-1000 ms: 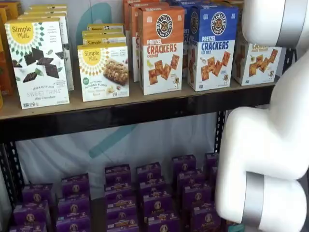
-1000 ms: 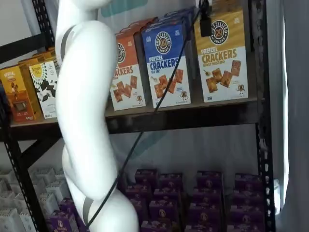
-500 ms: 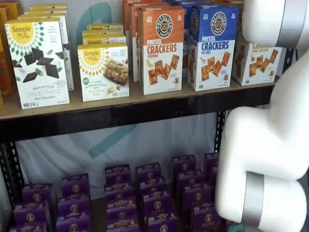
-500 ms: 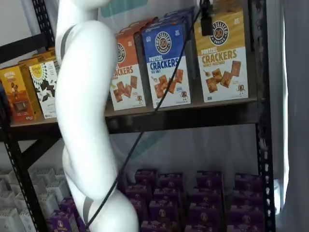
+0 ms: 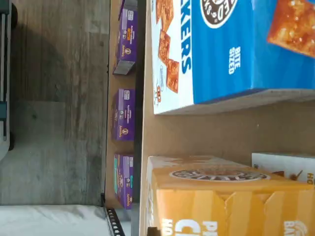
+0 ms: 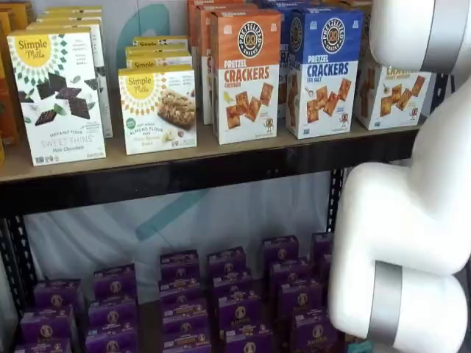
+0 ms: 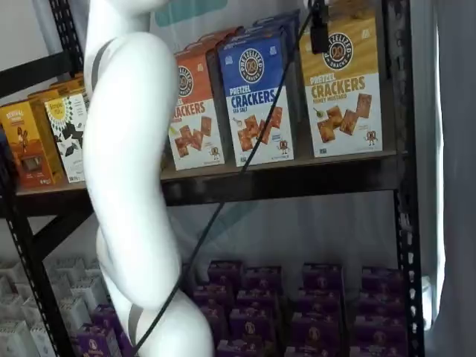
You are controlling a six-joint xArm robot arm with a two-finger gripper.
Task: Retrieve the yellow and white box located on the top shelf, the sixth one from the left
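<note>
On my feeds the surface, the top shelf (image 6: 221,158), is a tan board with a black front beam, and a pale backdrop hangs behind it. At its far left I see an orange box, then a white Simple Mills Sweet Thins box (image 6: 57,95), then a shorter Simple Mills almond flour box (image 6: 157,109). Right of those stands an orange Pretzel Crackers carton (image 6: 246,76), then a blue Pretzel Crackers carton (image 6: 324,71).

The yellow and white box (image 7: 343,85) stands at the right end of the top shelf, just beside the blue carton and near the black upright (image 7: 405,186); in a shelf view the white arm (image 6: 419,191) covers its upper part. The wrist view looks along the board at the blue carton and the yellow carton's top.

Below, small purple boxes (image 6: 221,301) fill the lower level in rows.

Of the hand (image 7: 319,30) I see only a dark piece at the top edge of a shelf view, in front of the yellow and white box, with a black cable (image 7: 223,201) trailing down. I cannot tell whether it is released or clenched.
</note>
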